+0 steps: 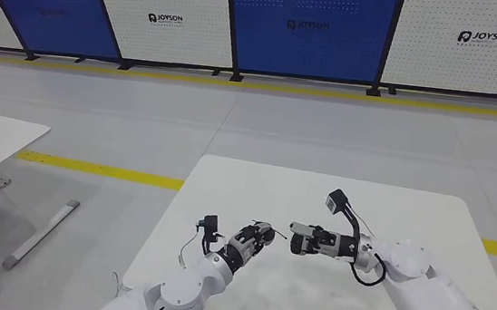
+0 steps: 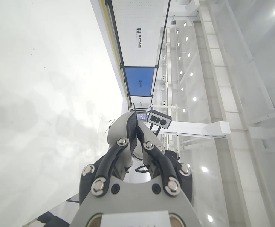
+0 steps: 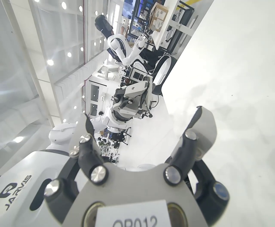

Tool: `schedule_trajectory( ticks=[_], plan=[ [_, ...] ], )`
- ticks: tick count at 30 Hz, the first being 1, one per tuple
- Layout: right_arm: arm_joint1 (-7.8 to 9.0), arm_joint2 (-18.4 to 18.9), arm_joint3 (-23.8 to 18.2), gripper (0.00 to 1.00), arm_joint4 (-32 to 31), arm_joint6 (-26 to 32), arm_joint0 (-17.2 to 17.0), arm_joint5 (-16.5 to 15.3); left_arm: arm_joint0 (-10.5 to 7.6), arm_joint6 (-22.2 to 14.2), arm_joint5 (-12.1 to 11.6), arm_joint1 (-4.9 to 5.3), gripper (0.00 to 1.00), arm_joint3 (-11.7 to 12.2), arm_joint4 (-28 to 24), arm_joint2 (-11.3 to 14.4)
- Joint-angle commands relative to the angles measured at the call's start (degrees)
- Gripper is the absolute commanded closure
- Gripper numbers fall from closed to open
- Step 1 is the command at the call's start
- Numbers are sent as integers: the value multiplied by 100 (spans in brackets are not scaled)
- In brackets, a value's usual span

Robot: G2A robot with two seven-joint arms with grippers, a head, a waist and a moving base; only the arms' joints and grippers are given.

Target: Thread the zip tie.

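Left wrist view: pinching a thin black zip tie in the pressed-together left end effector, strap end poking out beyond it, held above the white bench. Facing it, just apart, with the right end effector spread wide. To thread well: pinch firmly, level both ends, close in slowly, avoid bending the strap sideways. Cannot tell where the tie's head sits.

Zip tie mostly hidden between the left hand's pressed fingers, only a thin black tip protruding.
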Motion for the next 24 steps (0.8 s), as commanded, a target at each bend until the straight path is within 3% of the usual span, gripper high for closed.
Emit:
schedule_trajectory(
  ticks=[1,3,14,22,24],
  plan=[
    [-18,-9,-58,0,-50,27,-4,90,-33,-23,-28,-36,100,-24,-2,40],
    [-43,-16,-68,0,-50,58,5,119,-61,5,-141,-71,100,-7,-6,54],
    [-60,-4,-79,0,-81,-9,-34,158,-74,0,-126,-101,100,73,-25,60],
    [37,364,-167,0,-194,-38,-234,356,-10,-7,-82,-168,100,74,142,7],
    [38,384,-178,28,-229,-12,-249,424,-6,-42,-125,-180,100,65,211,-13]
  ],
)
